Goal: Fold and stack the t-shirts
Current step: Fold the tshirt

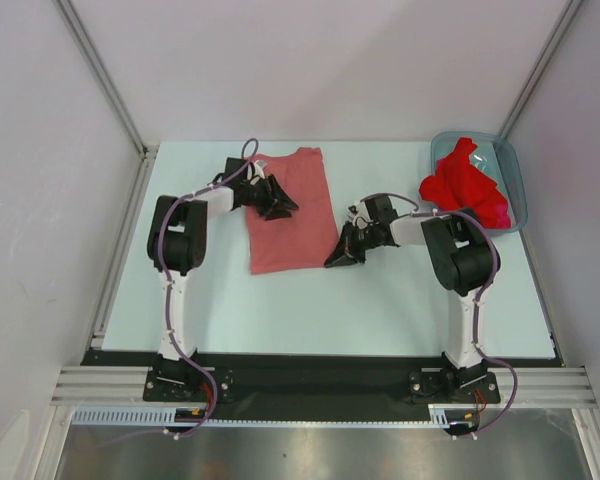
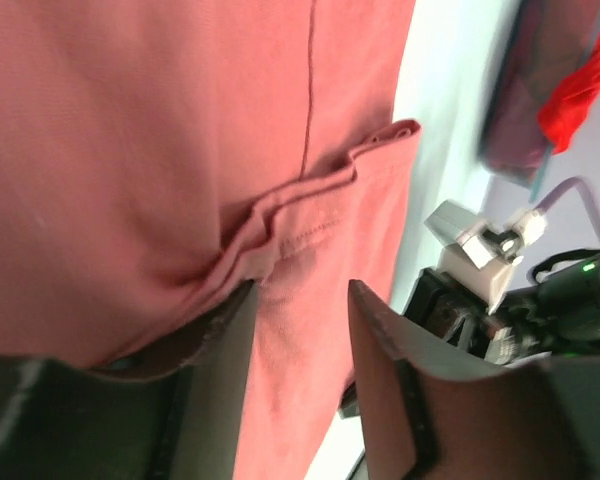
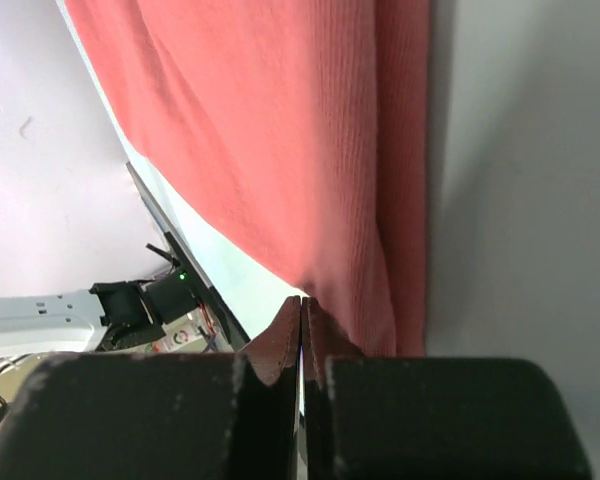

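From above, the left gripper (image 1: 283, 205) is leaning over the salmon-pink t-shirt (image 1: 295, 228), which is lying flat mid-table. The right gripper (image 1: 336, 258) is sitting low at its near right corner, and the red t-shirts (image 1: 465, 185) are lying heaped in the bin (image 1: 516, 195). In the left wrist view, the jaws are standing apart over a bunched fold. In the right wrist view, the jaws are pinching the pink hem.
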`<state>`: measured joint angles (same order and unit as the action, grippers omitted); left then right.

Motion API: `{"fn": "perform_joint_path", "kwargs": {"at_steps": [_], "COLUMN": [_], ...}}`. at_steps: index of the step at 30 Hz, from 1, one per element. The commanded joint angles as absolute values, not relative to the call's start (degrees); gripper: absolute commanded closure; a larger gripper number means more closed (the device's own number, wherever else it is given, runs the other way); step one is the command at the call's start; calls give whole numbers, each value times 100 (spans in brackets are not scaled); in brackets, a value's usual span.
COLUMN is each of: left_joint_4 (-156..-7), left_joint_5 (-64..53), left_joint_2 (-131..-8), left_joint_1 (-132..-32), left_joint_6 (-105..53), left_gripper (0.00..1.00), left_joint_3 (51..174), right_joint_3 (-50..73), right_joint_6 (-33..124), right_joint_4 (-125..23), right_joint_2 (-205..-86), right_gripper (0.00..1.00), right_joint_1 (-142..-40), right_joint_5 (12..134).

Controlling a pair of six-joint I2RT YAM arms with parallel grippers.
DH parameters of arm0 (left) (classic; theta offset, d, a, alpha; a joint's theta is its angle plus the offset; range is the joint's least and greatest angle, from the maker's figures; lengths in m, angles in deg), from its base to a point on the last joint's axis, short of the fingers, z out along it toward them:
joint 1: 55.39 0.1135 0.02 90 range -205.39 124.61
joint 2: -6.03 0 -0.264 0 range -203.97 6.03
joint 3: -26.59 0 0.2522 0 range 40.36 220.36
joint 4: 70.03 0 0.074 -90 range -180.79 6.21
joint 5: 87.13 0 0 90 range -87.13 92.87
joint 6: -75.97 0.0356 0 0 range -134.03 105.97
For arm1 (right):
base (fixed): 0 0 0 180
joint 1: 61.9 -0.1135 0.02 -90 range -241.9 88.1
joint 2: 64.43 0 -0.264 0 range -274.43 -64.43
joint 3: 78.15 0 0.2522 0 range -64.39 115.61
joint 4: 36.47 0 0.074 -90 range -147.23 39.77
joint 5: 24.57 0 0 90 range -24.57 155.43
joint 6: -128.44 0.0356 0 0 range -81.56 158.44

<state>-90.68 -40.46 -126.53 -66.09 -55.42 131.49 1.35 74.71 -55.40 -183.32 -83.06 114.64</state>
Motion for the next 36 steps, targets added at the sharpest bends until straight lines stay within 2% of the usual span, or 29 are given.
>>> {"fn": "perform_joint_path", "kwargs": {"at_steps": [1,5,9,12,16,25,33,36], "left_joint_4": [-9950,-10154,-9988,-9444,-8934,-8941,-9151,-9563], "left_joint_5": [-3203,-3097,-3202,-3386,-3457,-2974,-2632,-2561], "left_joint_2": [-11811,-10923,-10271,-9937,-9778,-9655,-9155,-8786], "left_joint_1": [-6532,-6541,-6541,-6541,-6567,-6541,-6523,-6532], "left_joint_6": [-4612,-4366,-4444,-4803,-4910,-4778,-4656,-4445], "left_gripper": [49,46,54,64,68,74,75,69], "left_joint_3": [13264,12783,11816,10814,9821,8915,8263,8447], "right_joint_3": [503,1031,1400,1585,2234,2772,3431,3703], "right_joint_6": [7316,7526,7965,8589,9143,9733,9592,9294], "right_joint_4": [-5848,-5832,-5332,-4366,-3706,-3029,-3616,-4081], "right_joint_2": [-17940,-17948,-18255,-18684,-19423,-20548,-20989,-20754], "right_gripper": [100,99,98,97,98,99,99,99], "right_joint_1": [-8194,-8185,-8167,-8123,-8106,-7921,-7517,-7447], "right_joint_5": [11333,11280,11210,11148,11139,10850,10717,10866]}}
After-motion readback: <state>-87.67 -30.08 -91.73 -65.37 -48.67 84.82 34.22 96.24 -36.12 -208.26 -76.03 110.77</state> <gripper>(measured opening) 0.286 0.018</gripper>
